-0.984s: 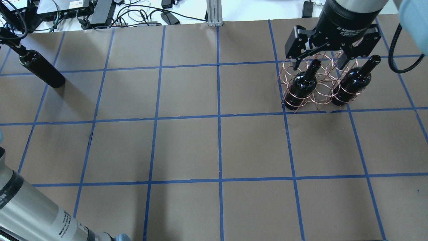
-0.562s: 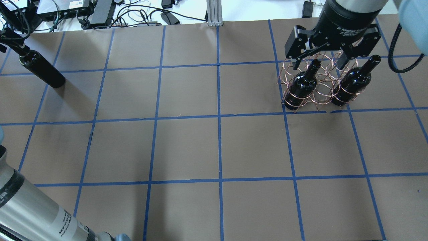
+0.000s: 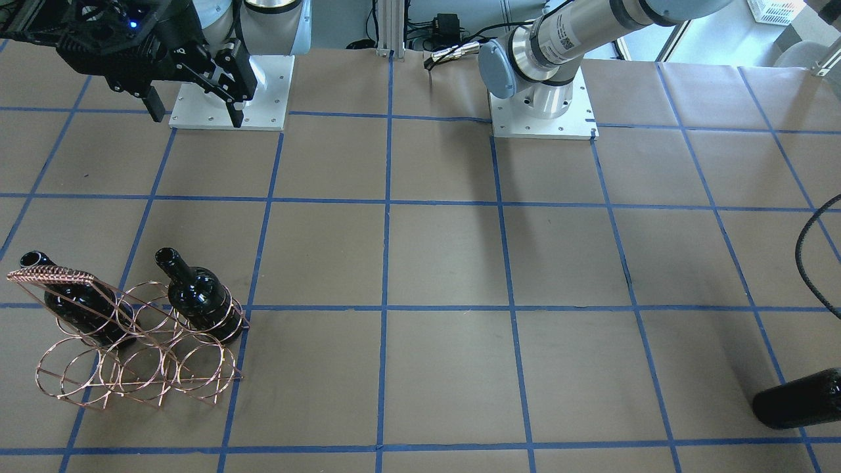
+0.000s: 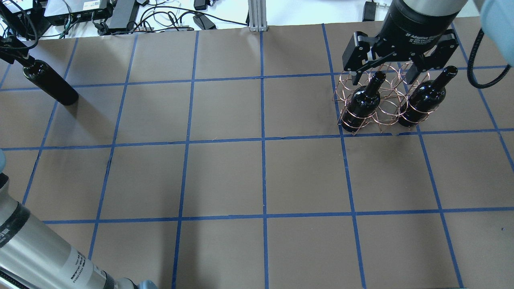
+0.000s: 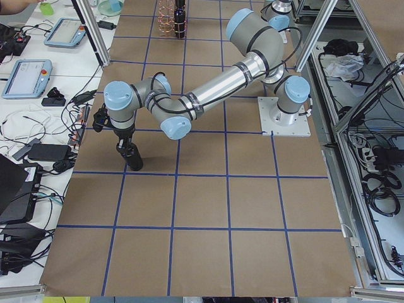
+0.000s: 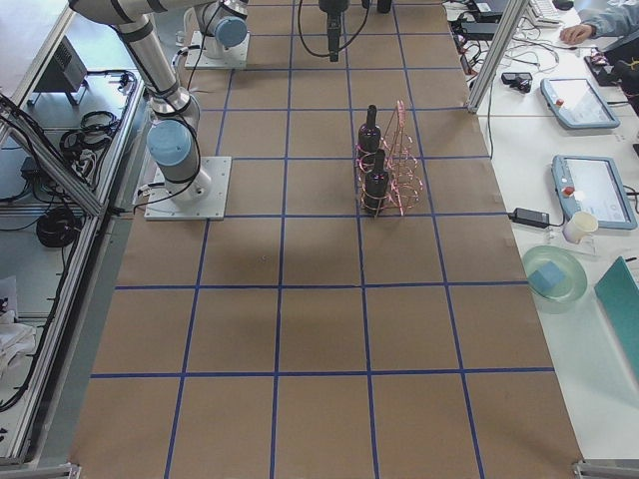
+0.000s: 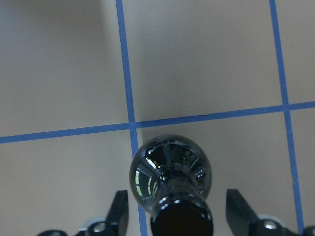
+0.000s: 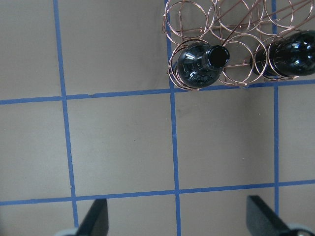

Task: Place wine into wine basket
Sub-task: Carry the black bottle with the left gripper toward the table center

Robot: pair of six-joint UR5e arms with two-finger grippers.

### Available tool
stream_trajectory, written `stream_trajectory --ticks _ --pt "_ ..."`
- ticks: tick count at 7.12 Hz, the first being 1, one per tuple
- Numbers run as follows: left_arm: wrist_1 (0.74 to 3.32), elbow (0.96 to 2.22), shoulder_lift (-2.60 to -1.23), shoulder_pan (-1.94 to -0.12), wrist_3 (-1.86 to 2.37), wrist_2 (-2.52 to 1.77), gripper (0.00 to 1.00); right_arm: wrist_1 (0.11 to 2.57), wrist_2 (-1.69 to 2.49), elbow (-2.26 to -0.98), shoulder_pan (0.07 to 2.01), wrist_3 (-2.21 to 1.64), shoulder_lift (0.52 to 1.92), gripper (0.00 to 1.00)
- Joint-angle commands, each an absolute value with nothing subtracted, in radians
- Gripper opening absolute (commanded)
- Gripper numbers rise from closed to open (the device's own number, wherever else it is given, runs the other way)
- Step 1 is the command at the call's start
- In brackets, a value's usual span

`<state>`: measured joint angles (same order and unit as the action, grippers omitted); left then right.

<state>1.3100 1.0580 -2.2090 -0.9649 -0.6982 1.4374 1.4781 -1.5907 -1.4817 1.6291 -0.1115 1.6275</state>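
Past second: almost no change. The wine [image 4: 50, 86] stands upright at the bench's [image 4: 225, 176] 10 o'clock, same spot, base planted. My left claw [image 7: 179, 216] has only nudged about its slim neck, spread either side, nothing pinched. Judged: lift not begun. Glass glossy, near-black, round-shouldered. At 2 o'clock the wine basket [image 3: 151, 358], thin copper wire rings with a braided handle, holds two like bottles [image 4: 363, 102] in my near row's end rings, the middle ring free. Right claw [image 8: 180, 221] hangs above, spread, empty.
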Motion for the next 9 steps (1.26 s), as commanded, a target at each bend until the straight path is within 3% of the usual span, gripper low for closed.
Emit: stream_trajectory --ticks 1,4,5,9 --pt "1.298 1.057 -2.212 -0.965 -0.701 1.437 0.39 1.477 -1.594 -1.482 1.629 -0.112 1.628 1.00" --pt "1.298 1.057 -2.212 -0.966 -0.703 1.436 0.36 1.477 -1.594 -1.482 1.629 -0.112 1.628 1.00" --pt "1.298 1.058 -2.210 -0.968 -0.703 1.436 0.00 1.477 -1.592 -1.482 1.629 -0.112 1.628 1.00" --pt "1.339 1.119 -2.076 -1.076 -0.645 1.453 0.00 1.477 -1.592 -1.482 1.629 -0.112 1.628 1.00"
